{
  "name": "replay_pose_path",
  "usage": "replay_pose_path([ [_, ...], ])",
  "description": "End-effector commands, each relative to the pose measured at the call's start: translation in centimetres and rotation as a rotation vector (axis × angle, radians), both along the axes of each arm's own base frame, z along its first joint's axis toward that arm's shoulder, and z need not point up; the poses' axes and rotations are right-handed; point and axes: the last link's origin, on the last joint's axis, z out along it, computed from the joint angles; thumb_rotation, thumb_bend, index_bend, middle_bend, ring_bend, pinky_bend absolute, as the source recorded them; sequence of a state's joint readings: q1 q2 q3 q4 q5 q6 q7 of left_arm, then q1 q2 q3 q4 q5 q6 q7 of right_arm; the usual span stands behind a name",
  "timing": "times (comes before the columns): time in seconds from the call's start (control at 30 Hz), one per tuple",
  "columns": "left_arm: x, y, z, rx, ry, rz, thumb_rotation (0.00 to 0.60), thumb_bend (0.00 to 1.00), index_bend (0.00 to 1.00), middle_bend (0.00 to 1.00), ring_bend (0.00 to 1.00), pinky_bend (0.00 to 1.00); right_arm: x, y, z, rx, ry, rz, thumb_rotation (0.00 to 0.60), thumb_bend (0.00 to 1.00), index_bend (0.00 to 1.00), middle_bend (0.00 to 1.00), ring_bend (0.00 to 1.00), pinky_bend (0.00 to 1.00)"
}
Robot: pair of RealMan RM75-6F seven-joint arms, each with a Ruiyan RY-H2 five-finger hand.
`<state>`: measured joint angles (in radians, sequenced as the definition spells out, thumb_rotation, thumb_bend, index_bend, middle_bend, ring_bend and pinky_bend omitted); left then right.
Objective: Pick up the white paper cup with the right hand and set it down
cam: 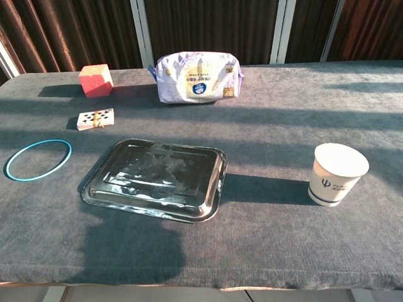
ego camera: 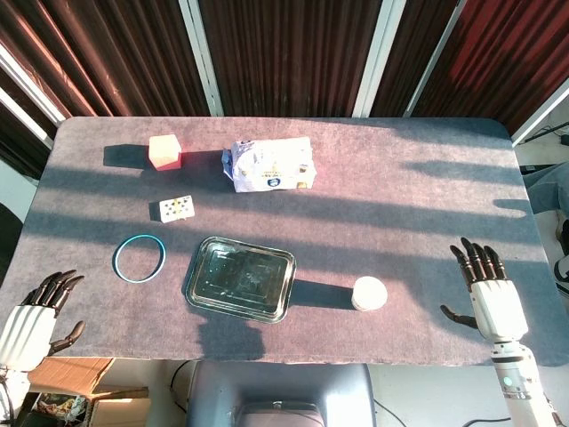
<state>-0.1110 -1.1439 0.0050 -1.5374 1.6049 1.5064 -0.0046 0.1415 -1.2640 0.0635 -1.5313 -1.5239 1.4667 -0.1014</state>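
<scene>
The white paper cup [ego camera: 369, 293] [cam: 337, 173] stands upright on the grey table, right of the metal tray. My right hand [ego camera: 485, 290] hovers at the table's front right, well to the right of the cup, fingers spread and holding nothing. At the front left corner my left hand [ego camera: 37, 318] also has its fingers apart and is empty. Neither hand shows in the chest view.
A shiny metal tray [ego camera: 240, 277] [cam: 157, 178] lies left of the cup. Further left are a teal ring [ego camera: 140, 257] [cam: 38, 159] and a card pack [ego camera: 176, 208] [cam: 96, 119]. At the back sit a pink block [ego camera: 165, 151] [cam: 96, 80] and a white pouch [ego camera: 269, 164] [cam: 197, 77].
</scene>
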Motion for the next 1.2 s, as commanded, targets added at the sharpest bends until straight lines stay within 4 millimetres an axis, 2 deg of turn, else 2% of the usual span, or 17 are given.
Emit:
replay_pose_path([
  [0.03,0.0,0.0,0.0,-0.002,0.002,0.001,0.600,0.30,0.19,0.10,0.10,0.29,0.0,-0.1,0.0,0.008,0.003,-0.004,0.600,0.17,0.04,0.03,0.00,0.11],
  [0.23,0.0,0.0,0.1,0.001,0.002,0.002,0.600,0.30,0.21,0.10,0.10,0.29,0.0,-0.4,-0.5,0.094,-0.034,-0.014,0.600,0.17,0.04,0.03,0.00,0.11],
  [0.47,-0.1,-0.1,0.2,0.004,-0.001,0.007,0.600,0.30,0.21,0.10,0.10,0.29,-0.1,-2.0,-2.7,0.295,-0.105,0.000,0.600,0.17,0.08,0.04,0.00,0.12],
  [0.77,-0.1,-0.3,0.4,0.014,-0.005,0.011,0.600,0.30,0.22,0.11,0.10,0.29,0.9,-4.9,-5.9,0.378,-0.235,0.055,0.600,0.17,0.21,0.19,0.11,0.20],
  [1.0,-0.1,-0.4,0.5,0.015,-0.007,0.010,0.600,0.30,0.22,0.11,0.10,0.29,1.7,-6.2,-7.6,0.462,-0.316,0.059,0.600,0.17,0.30,0.25,0.17,0.24],
  [1.2,-0.1,-0.4,0.6,0.016,-0.011,0.010,0.600,0.30,0.22,0.11,0.10,0.29,2.0,-6.6,-8.8,0.473,-0.332,0.072,0.600,0.17,0.40,0.33,0.26,0.32],
])
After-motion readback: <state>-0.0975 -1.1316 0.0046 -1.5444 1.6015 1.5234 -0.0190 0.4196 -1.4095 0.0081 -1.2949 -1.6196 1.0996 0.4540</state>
